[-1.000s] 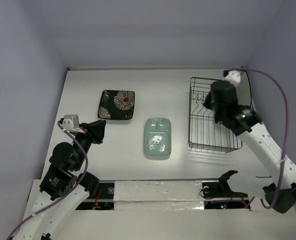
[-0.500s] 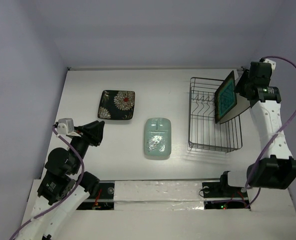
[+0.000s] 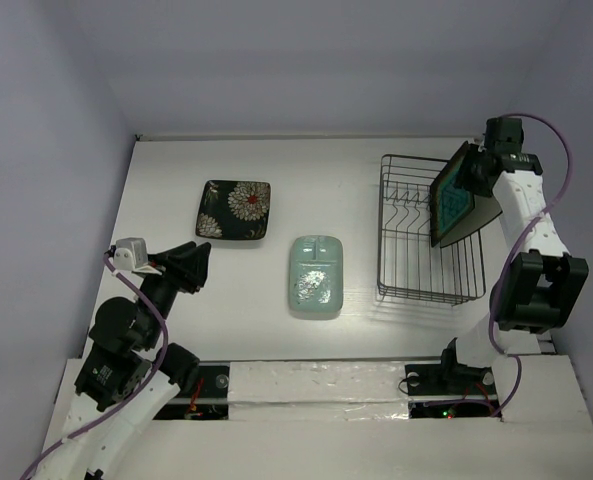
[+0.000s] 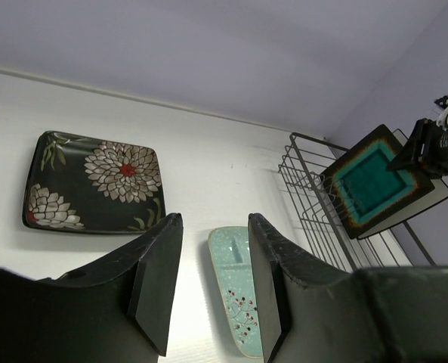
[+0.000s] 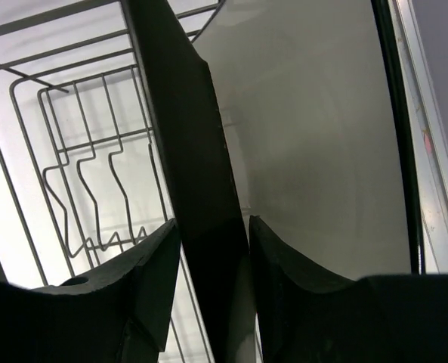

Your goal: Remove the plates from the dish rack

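Note:
The teal plate (image 3: 453,200) with a brown rim stands tilted on edge at the right end of the dish rack (image 3: 416,262). The cream-white plate (image 3: 487,212) leans right behind it. My right gripper (image 3: 479,170) straddles the teal plate's upper right edge. In the right wrist view the plate's dark edge (image 5: 186,136) fills the gap of the gripper (image 5: 212,227), with both fingers against it. The black flowered plate (image 3: 235,209) and the mint plate (image 3: 316,275) lie flat on the table. My left gripper (image 3: 198,262) is open and empty, left of the mint plate.
The rack's left part holds only bare divider prongs (image 5: 80,174). The right wall stands close behind the cream plate and my right arm. In the left wrist view the mint plate (image 4: 239,302) lies just beyond the open left gripper (image 4: 212,227).
My right arm has swung from above the rack to its right side, and the gripper has settled on the teal plate's upper edge. The left arm has drawn back slightly.

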Controlling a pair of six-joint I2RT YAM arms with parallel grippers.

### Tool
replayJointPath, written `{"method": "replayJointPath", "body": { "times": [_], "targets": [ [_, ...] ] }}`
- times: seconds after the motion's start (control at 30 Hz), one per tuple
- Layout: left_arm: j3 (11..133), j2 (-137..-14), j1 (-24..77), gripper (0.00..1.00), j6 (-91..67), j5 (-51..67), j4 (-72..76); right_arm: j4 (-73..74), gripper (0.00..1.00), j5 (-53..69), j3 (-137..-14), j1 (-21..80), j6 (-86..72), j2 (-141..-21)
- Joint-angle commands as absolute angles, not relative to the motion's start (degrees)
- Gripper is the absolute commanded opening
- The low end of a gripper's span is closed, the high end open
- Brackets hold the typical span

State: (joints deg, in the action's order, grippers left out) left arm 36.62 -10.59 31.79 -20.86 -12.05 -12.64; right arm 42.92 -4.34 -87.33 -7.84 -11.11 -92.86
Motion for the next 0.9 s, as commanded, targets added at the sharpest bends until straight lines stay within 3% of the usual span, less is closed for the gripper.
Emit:
{"method": "replayJointPath", "body": {
  "times": [0.0, 0.13, 0.23, 0.27, 0.33, 0.43, 0.5, 0.73, 0.87],
  "targets": [
    [36.30, -10.19, 32.08, 0.37, -20.13, -11.87, -9.76, 41.48, 0.47, -2.81, -91.66, -7.91, -9.14, -92.20],
    [36.21, -10.37, 32.08, 0.37, -20.04, -11.87, -9.49, 44.56, 0.42, -5.36, -95.44, -7.91, -7.65, -90.88],
    [36.21, -10.63, 32.08, 0.38, -20.04, -11.87, -9.49, 45.79, 0.27, -7.38, -97.12, -7.91, -6.42, -89.65],
    [36.30, -10.72, 32.08, 0.38, -19.87, -11.87, -9.49, 45.97, 0.26, -7.64, -97.29, -7.91, -6.24, -89.56],
    [36.21, -10.81, 32.08, 0.38, -19.95, -11.87, -9.49, 46.32, 0.28, -8.17, -97.38, -7.91, -6.24, -89.82],
    [36.30, -10.72, 32.08, 0.38, -20.04, -11.87, -9.67, 46.67, 0.42, -9.31, -96.51, -7.91, -6.24, -90.96],
    [36.30, -10.81, 32.08, 0.38, -20.04, -11.87, -9.58, 46.50, 0.44, -9.23, -95.98, -7.91, -6.15, -91.67],
    [36.30, -11.16, 32.08, 0.38, -19.86, -11.87, -9.58, 47.46, 0.41, -8.87, -96.15, -7.91, -6.50, -95.97],
    [36.39, -11.34, 32.08, 0.38, -19.86, -11.87, -9.58, 48.16, 0.30, -9.49, -97.03, -7.91, -6.50, -96.33]
  ]
}}
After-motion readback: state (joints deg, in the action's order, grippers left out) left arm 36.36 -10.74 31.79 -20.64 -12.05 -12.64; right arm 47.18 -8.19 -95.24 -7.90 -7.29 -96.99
